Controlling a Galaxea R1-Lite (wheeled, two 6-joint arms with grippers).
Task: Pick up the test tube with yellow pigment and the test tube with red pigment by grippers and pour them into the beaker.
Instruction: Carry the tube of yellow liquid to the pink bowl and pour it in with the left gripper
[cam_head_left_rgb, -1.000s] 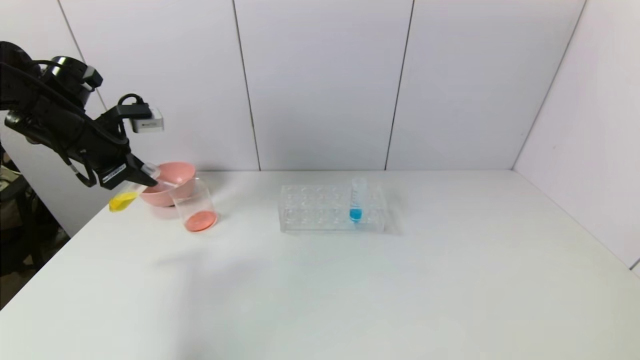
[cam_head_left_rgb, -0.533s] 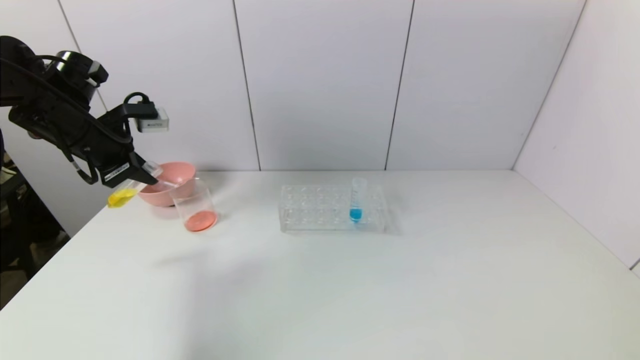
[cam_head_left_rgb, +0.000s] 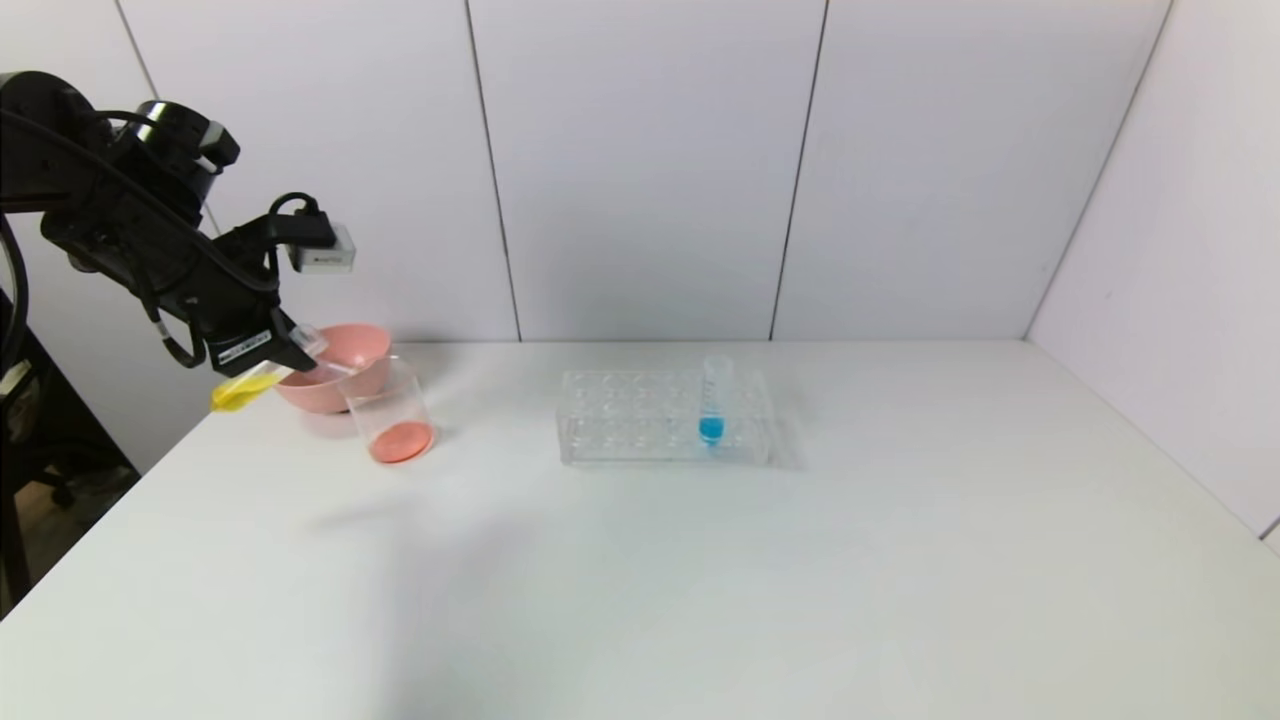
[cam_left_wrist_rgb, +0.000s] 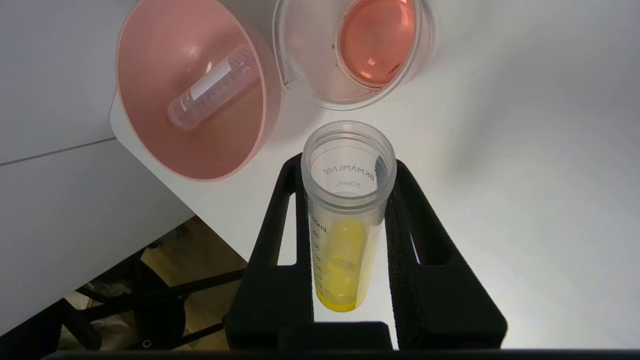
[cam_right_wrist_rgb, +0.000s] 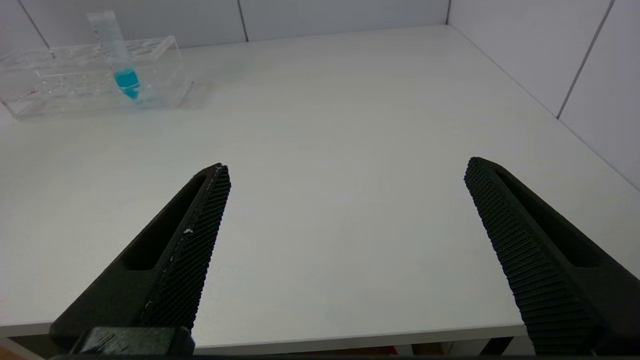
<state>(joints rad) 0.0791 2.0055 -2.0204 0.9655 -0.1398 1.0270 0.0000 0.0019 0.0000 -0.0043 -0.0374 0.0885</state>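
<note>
My left gripper (cam_head_left_rgb: 290, 350) is shut on the test tube with yellow pigment (cam_head_left_rgb: 240, 392), holding it tilted above the table's far left edge, its open mouth toward the beaker. In the left wrist view the tube (cam_left_wrist_rgb: 345, 220) sits between the closed jaws of the left gripper (cam_left_wrist_rgb: 345, 167), yellow liquid pooled low. The beaker (cam_head_left_rgb: 390, 410) stands beside the pink bowl with red-orange liquid at its bottom (cam_left_wrist_rgb: 377, 42). An emptied clear tube (cam_left_wrist_rgb: 215, 87), the test tube with red pigment, lies inside the pink bowl. My right gripper (cam_right_wrist_rgb: 345, 172) is open and empty near the table's front edge.
The pink bowl (cam_head_left_rgb: 375, 345) stands at the far left, touching the beaker. A clear tube rack (cam_head_left_rgb: 640, 425) at mid-table holds a blue-liquid tube (cam_head_left_rgb: 712, 405). The table's left edge drops off just under the held tube.
My left gripper has turned slightly in place, tilting the yellow tube flatter, its liquid spreading along the tube. The beaker and bowl have not moved.
</note>
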